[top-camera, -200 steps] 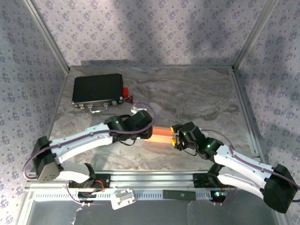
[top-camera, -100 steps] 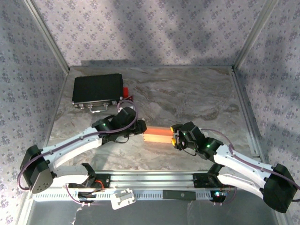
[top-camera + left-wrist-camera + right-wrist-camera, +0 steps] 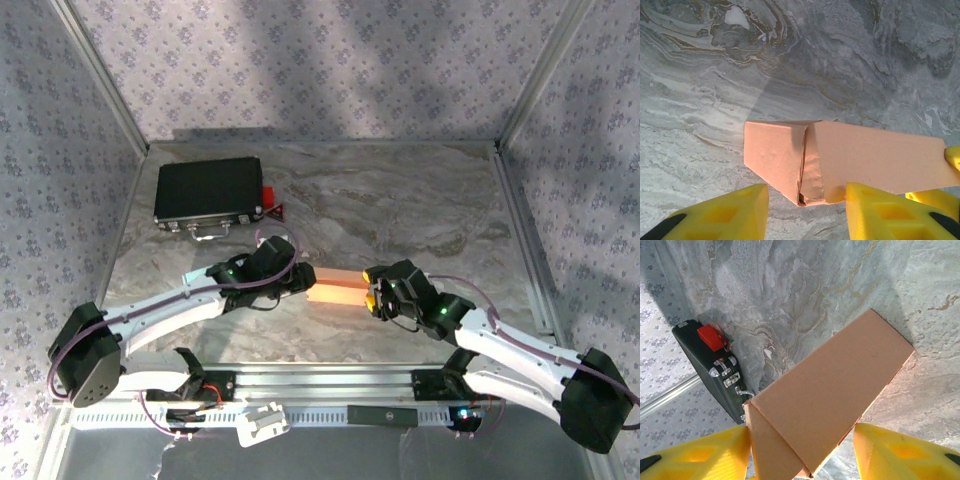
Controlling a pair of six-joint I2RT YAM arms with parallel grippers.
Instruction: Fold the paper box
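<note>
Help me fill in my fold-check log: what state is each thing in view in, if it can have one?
paper box: folded into a long, not fully closed block, one end flap crumpled.
left pincer: open, fingers straddling the crumpled end.
right pincer: closed on the box's other end.
black case: lid shut, lying flat.
</note>
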